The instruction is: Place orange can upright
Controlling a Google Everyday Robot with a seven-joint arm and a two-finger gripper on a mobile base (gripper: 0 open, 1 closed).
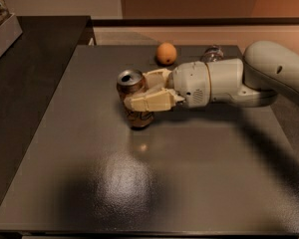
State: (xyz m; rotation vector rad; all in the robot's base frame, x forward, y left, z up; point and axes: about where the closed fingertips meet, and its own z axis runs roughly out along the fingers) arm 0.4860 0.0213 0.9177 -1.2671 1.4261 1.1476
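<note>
The orange can is coppery brown with a silver top rim. It stands nearly upright on the dark grey table, left of centre, its base just above the surface. My gripper reaches in from the right and is shut on the can, one cream finger across its front and the other behind it. The white arm stretches off to the right edge.
A round orange fruit lies at the table's back, behind the gripper. A clear plastic bottle sits at the back right, partly hidden by the arm. A black counter adjoins the table's left side.
</note>
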